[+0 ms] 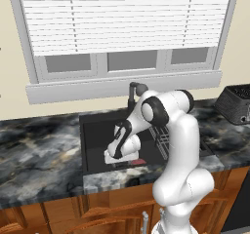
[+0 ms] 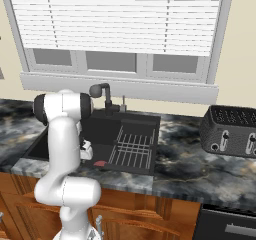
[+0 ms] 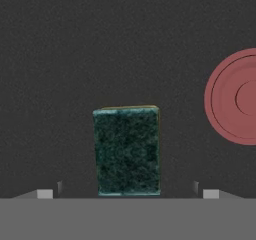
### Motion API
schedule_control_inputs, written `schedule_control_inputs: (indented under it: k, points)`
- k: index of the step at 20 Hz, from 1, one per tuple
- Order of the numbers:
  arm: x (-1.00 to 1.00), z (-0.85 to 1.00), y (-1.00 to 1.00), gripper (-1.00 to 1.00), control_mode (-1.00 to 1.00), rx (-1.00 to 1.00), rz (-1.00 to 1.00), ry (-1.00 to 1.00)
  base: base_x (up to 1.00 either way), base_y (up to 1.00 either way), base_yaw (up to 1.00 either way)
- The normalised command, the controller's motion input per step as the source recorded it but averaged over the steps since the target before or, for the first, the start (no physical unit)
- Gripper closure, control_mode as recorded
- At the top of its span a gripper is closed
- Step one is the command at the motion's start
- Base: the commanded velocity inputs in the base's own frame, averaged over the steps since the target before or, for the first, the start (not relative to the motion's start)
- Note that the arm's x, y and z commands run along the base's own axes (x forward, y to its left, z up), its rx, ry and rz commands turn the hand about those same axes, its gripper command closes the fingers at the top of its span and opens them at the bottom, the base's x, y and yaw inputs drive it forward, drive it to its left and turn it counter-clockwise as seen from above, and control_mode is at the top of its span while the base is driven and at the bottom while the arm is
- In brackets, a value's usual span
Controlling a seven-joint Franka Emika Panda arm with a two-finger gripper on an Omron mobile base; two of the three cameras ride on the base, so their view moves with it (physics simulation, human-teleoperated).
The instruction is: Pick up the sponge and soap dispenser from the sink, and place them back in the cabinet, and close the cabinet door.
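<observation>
Sponge (image 3: 127, 151), a dark green rectangular block with a thin yellow edge, lies flat on the floor of the deep black sink (image 3: 75, 44) in the hand view. It sits between the two finger tips of the gripper (image 3: 127, 194), which stand wide apart and touch nothing. Just to its right lies a red-pink round disc with raised rings (image 3: 232, 96), cut off by the picture's edge. From the base views the white hand (image 1: 122, 150) reaches low into the basin (image 2: 137, 121) and hides the green block. A red patch (image 1: 138, 162) (image 2: 100, 163) shows beside the hand, too small to make out. A metal wire rack (image 2: 131, 149) fills the basin's right half, set in the dark marbled worktop (image 1: 39, 150).
</observation>
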Motion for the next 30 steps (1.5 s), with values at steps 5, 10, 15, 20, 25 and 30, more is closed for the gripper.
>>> schedule_control_inputs:
  k: [5, 10, 15, 20, 25, 30]
  points:
    - [0.0, -0.16, 0.0, -1.0, -1.0, 0.0, 0.0, 0.0, 0.0, 0.0, 0.0]
    - [0.0, -0.18, 0.0, -1.0, -1.0, 0.0, 0.0, 0.0, 0.0, 0.0, 0.0]
    - [0.0, -0.19, 0.0, -1.0, -1.0, 0.0, 0.0, 0.0, 0.0, 0.0, 0.0]
    - [0.0, -0.18, 0.0, -1.0, -1.0, 0.0, 0.0, 0.0, 0.0, 0.0, 0.0]
    - [0.0, -0.16, 0.0, -1.0, -1.0, 0.0, 0.0, 0.0, 0.0, 0.0, 0.0]
    - [0.0, -0.15, 0.0, -1.0, -1.0, 0.0, 0.0, 0.0, 0.0, 0.0, 0.0]
